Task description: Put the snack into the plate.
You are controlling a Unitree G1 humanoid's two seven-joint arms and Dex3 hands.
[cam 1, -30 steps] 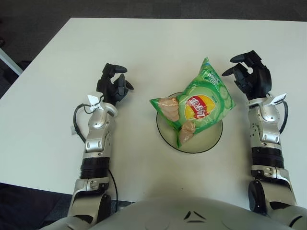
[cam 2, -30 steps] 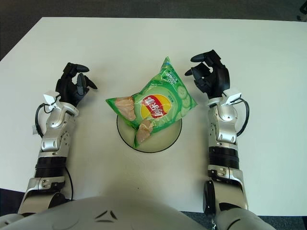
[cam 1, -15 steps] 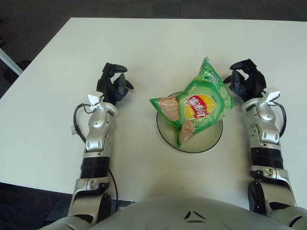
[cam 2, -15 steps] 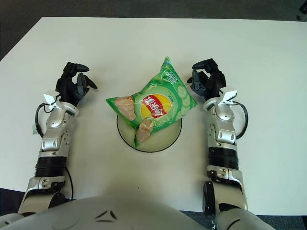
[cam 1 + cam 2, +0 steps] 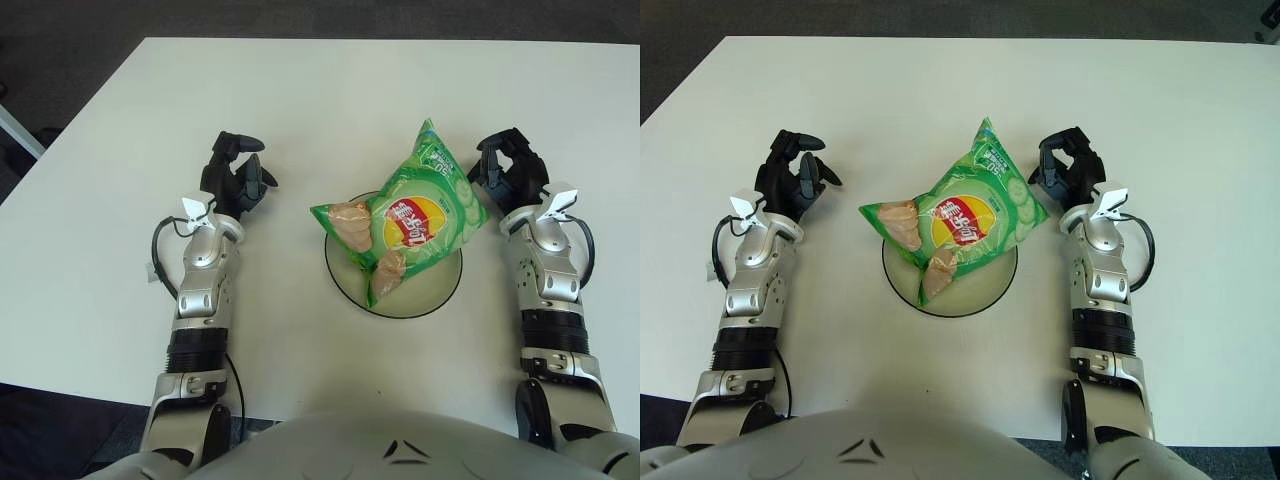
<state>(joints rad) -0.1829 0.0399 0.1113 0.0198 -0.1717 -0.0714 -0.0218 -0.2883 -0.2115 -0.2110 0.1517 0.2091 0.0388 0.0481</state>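
Chip bag (image 5: pixel 415 213), green, lies on glass plate (image 5: pixel 428 297) in middle of white surface (image 5: pixel 300 110). Bag bigger than plate; top corner and left corner hang past rim. Risk: right hand (image 5: pixel 508 174) sits just beside bag's right edge, maybe touching, can't tell. Bump from hand could slide bag off plate. Puffy bag could also tip. Right hand fingers curled in, holding nothing. Left hand (image 5: pixel 238 179) well apart, left of plate, fingers loose, holding nothing. Both forearms stretch forward over surface.
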